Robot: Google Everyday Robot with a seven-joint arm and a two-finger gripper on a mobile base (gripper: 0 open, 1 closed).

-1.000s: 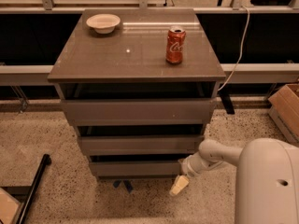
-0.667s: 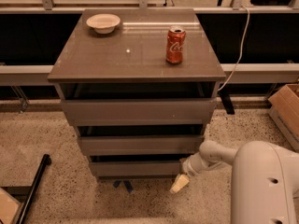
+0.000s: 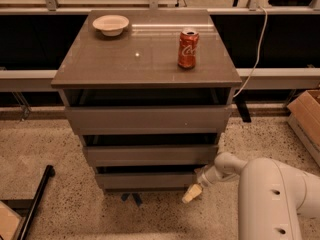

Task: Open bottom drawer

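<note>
The grey-brown cabinet (image 3: 145,64) has three stacked drawers. The bottom drawer (image 3: 147,180) is the lowest flat panel with no handle, with a dark gap above it. My white arm reaches in from the lower right. My gripper (image 3: 192,194) hangs at the bottom drawer's right end, just below and in front of its lower right corner, its pale tip pointing down and left toward the floor.
A red soda can (image 3: 188,47) and a white bowl (image 3: 110,24) stand on the cabinet top. A cardboard box (image 3: 307,119) sits at the right edge. A black bar (image 3: 35,199) lies on the speckled floor at lower left. A white cable (image 3: 252,59) hangs behind.
The gripper has stayed at the bottom drawer's right end. The arm's white body has shifted slightly left. The drawers have not moved.
</note>
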